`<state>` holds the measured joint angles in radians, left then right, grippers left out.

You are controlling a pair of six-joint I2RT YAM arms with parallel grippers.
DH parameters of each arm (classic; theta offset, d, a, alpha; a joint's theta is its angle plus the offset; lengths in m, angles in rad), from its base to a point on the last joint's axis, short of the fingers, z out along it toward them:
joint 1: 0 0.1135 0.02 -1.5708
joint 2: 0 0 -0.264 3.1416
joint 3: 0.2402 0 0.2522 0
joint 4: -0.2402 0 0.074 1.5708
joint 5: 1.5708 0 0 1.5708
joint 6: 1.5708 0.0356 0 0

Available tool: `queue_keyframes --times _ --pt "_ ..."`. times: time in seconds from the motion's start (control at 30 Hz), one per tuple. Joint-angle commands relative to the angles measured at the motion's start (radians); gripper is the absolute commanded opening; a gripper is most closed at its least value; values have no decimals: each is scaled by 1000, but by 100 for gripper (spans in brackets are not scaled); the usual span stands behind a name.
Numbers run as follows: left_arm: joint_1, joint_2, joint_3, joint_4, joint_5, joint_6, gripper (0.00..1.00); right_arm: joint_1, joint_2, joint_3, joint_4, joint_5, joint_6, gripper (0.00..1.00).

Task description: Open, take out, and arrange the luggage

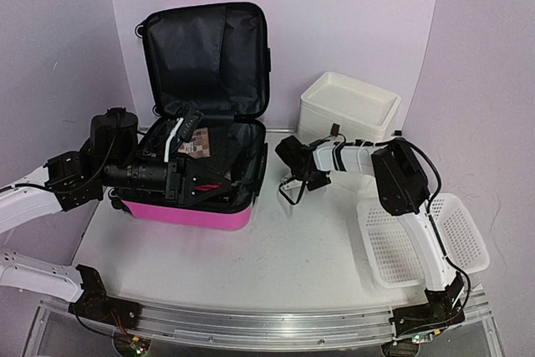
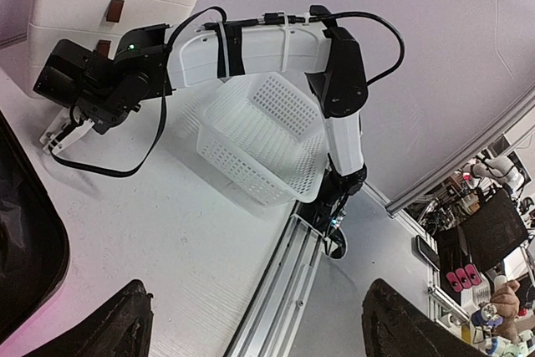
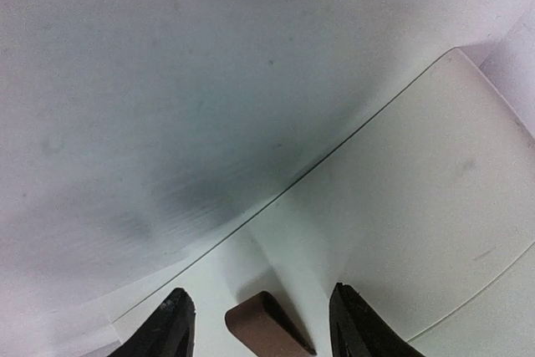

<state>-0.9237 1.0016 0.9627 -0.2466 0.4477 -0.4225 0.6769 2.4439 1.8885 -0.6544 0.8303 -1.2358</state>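
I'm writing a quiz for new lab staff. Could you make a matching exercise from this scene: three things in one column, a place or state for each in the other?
Things:
1. luggage
2. mesh basket
3. drawer stack

Place or state:
a. at the back right, brown handles
b. at the front right
c. pink, at the left, lid raised

Pairs: 1-c, 2-b, 3-a

Soft, even overhead light, pale violet cast on the walls (image 1: 468,39), only faint shadows on the bench (image 1: 276,248), black inside of the luggage (image 1: 209,56) losing detail, right wrist view hazy and blurred, left wrist view wide-angle, edges bowed.
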Motion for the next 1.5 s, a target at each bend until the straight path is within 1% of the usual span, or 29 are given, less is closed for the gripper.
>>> queue_keyframes --times 0.0,0.13,0.2,0.3,0.4,0.5,0.63,0.7,0.8,0.83,0.97,1.1,1.3,1.37,1.47 --pt "-3 4 69 29 25 -10 87 -38 -66 -65 -4 -46 -136 53" --pt "-3 12 81 29 36 -11 87 -45 -99 -121 -13 -97 -235 48" --pt "-3 17 89 29 44 -13 87 -54 -111 -147 -32 -110 -291 49" --pt "-3 21 98 29 48 -16 87 -65 -114 -137 -36 -141 -304 50" --pt "-3 24 103 29 57 -19 87 -78 -86 -98 -34 -143 -303 49" --pt "-3 19 104 29 59 -25 87 -90 -52 -60 -5 -153 -295 45" --pt "-3 4 95 29 51 -30 87 -91 -29 -56 79 -152 -337 39" --pt "-3 -2 90 29 46 -32 87 -91 -22 -45 103 -143 -349 31" --pt "-3 -6 90 29 44 -32 87 -89 -25 -36 104 -134 -358 13" --pt "-3 -3 91 29 43 -32 87 -87 -29 -38 105 -133 -361 9" --pt "-3 16 102 29 49 -29 87 -77 -59 -68 105 -137 -364 1" --pt "-3 43 118 29 60 -29 87 -62 -105 -132 105 -175 -364 0" --pt "-3 64 130 31 71 -33 87 -19 -178 -184 67 -214 -315 0" --pt "-3 69 133 30 72 -34 87 3 -195 -174 26 -240 -260 0" --pt "-3 79 137 32 78 -36 87 33 -204 -114 -86 -274 -126 0"
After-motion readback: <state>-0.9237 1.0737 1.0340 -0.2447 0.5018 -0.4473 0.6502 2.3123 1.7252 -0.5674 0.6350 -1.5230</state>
